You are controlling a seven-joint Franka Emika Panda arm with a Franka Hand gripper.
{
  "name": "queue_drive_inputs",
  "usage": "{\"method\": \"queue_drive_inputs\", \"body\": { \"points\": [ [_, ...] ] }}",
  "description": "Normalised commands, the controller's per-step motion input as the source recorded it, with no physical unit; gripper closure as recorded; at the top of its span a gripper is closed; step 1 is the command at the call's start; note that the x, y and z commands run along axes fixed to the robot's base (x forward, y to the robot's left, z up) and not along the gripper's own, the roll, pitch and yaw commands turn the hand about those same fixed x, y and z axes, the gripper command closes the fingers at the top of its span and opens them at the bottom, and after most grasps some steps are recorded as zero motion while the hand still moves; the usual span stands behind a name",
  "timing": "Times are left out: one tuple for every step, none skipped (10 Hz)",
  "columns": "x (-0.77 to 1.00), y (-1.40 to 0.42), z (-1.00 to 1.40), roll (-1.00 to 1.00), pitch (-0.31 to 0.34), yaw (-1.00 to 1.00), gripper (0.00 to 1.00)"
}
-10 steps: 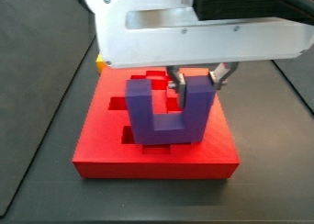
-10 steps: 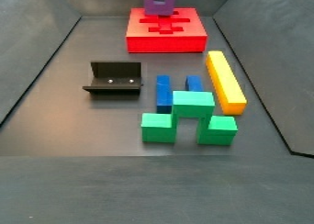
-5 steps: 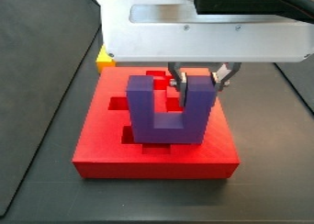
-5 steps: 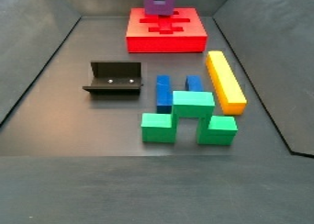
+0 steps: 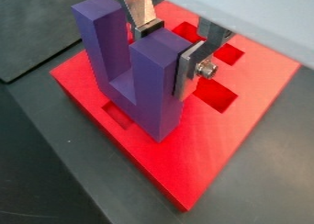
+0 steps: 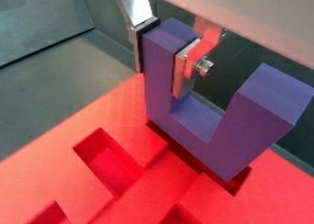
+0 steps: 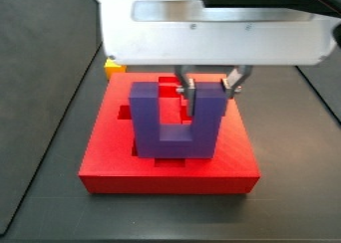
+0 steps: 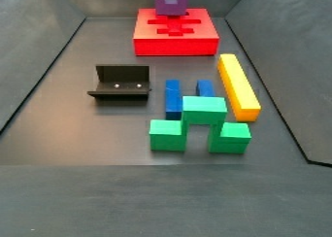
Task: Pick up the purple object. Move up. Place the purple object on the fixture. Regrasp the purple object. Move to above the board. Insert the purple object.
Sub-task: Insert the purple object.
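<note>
The purple object (image 7: 170, 132) is a U-shaped block held upright, prongs up, over the red board (image 7: 134, 172). My gripper (image 7: 213, 88) is shut on one of its prongs, which also shows in both wrist views (image 5: 166, 49) (image 6: 166, 44). The silver fingers (image 5: 194, 67) (image 6: 186, 62) press on that prong's two sides. The block's base (image 6: 215, 140) sits at a dark recess (image 6: 117, 159) in the board; I cannot tell whether it touches. In a side view the block (image 8: 169, 0) stands on the board (image 8: 176, 42) at the far end. The black fixture (image 8: 119, 83) stands empty on the floor.
A yellow bar (image 8: 238, 85), blue blocks (image 8: 173, 97) and green blocks (image 8: 195, 124) lie on the dark floor between the board and the near edge. The floor has raised dark walls on its sides. The yellow bar's end (image 7: 114, 68) shows behind the board.
The gripper and the purple object have shifted slightly over the board, and the block now stands squarer to it. Nothing else has moved.
</note>
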Motion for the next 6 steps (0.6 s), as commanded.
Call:
{"method": "queue_drive_inputs", "body": {
  "points": [
    [-0.30,-0.04,0.24,0.03,-0.296,0.20,1.00],
    [-0.12,0.00,0.34,0.06,-0.253,0.20,1.00],
    [0.02,0.00,0.42,0.09,-0.171,0.13,1.00],
    [0.22,0.00,0.39,0.11,-0.099,0.08,1.00],
    [0.33,0.00,0.27,0.17,-0.044,0.06,1.00],
    [0.31,-0.06,0.00,0.43,0.000,0.00,1.00]
  ]
}}
